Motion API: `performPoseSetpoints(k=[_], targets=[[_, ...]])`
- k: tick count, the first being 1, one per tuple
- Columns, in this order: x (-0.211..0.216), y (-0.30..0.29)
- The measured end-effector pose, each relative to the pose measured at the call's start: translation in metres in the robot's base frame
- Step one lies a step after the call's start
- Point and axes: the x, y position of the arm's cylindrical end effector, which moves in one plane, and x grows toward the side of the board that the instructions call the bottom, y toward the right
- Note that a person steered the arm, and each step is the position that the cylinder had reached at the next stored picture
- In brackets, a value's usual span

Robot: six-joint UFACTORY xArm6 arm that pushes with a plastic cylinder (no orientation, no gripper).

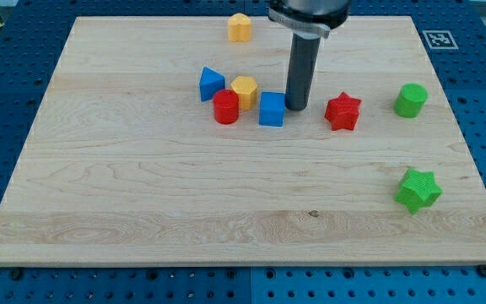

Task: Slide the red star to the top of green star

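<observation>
The red star [342, 111] lies on the wooden board at the view's right of centre. The green star [417, 189] lies lower, near the board's right edge. My tip [296, 106] rests on the board between the blue cube [272, 110] and the red star, just right of the cube and about a block's width left of the red star, touching neither star.
A green cylinder [411, 100] stands right of the red star, above the green star. A cluster left of my tip holds a red cylinder [225, 107], a yellow block [244, 89] and a blue triangular block [211, 84]. A yellow block [240, 27] sits near the top edge.
</observation>
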Motion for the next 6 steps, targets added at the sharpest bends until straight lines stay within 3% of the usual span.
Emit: performPoseSetpoints(k=[2, 6], targets=[[-0.008, 0.014], [0.018, 0.028]])
